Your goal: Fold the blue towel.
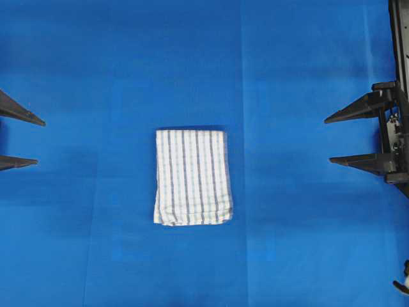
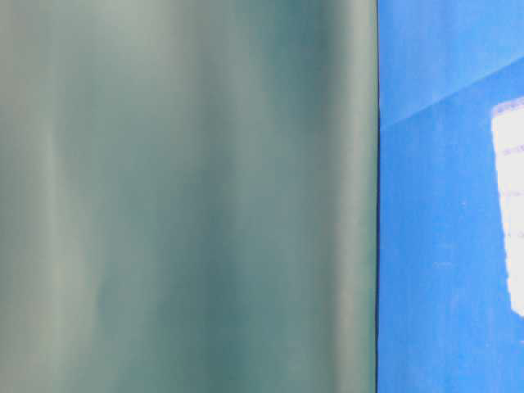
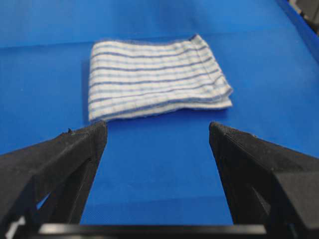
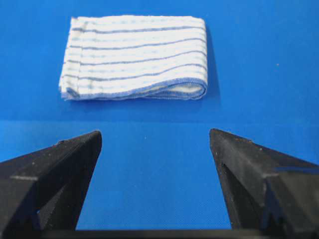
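In the table-level view a big blurry grey-green shape (image 2: 188, 196) fills the left and hides most of the scene. The blue towel (image 2: 509, 213) is a white blur cut off at the right edge. In the overhead view, the left gripper (image 1: 39, 141) shows only its fingertips (image 1: 19, 112).

One camera looks straight down from high up; one sits low, mostly blocked by something grey-green; two ride the arms, facing the blue towel (image 1: 192, 177) from opposite sides.
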Tool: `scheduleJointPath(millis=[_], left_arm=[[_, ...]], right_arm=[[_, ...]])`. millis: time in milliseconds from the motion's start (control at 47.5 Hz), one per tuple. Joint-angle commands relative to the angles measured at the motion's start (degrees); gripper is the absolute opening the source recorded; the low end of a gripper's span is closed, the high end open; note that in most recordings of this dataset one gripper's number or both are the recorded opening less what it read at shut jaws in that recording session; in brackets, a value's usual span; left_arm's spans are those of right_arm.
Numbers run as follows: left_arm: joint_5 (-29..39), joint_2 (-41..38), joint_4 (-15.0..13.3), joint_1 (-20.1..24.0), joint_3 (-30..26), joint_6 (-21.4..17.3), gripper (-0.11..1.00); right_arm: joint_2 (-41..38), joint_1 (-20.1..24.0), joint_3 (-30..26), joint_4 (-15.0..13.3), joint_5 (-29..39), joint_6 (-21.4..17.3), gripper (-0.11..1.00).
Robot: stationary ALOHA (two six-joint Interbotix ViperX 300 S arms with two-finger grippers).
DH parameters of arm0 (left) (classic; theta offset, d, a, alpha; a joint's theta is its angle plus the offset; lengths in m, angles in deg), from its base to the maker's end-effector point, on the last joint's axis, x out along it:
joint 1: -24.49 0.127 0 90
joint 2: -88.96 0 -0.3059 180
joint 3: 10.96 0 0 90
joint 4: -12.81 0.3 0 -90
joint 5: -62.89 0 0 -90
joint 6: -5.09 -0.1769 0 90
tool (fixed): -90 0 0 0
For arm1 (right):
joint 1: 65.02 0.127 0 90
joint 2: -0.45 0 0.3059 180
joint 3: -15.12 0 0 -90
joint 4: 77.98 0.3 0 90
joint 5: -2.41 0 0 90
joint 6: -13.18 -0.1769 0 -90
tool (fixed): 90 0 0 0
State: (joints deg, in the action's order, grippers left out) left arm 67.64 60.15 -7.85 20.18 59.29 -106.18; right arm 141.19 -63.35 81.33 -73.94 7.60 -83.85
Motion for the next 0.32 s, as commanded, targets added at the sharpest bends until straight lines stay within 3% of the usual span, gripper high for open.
scheduleJointPath(millis=[0, 294], left_arm=[[-0.2, -0.4, 0.1, 0.2, -0.7, 0.0, 0.79], [-0.2, -0.4, 0.1, 0.2, -0.7, -0.1, 0.79]], right_arm=[[-0.6, 0.1, -0.8, 0.1, -0.5, -0.1, 0.92], [-0.6, 0.1, -0.8, 0.1, -0.4, -0.1, 0.92]])
